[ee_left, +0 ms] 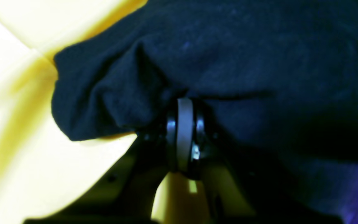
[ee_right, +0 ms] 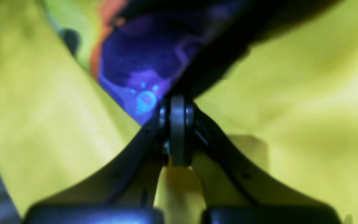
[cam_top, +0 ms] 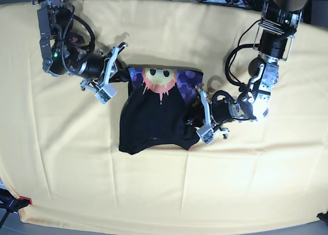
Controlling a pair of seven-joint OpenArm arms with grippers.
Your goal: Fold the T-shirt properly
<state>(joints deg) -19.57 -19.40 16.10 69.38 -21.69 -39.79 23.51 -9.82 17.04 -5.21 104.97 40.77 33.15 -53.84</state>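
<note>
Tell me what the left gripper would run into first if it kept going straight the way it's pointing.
The left gripper is shut on the T-shirt, so more of that black fabric lies directly ahead. Further on, probably the right gripper at the shirt's far edge, though depth is unclear.

Pale yellow cloth (cam_top: 164,194) over table

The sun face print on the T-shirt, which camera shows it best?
The base view: the whole sun face print shows on the T-shirt, spread over the yellow cloth. The right wrist view gives only a blurred purple and orange patch above the shut right gripper. The left wrist view shows mostly plain black fabric pinched by the left gripper.
</note>
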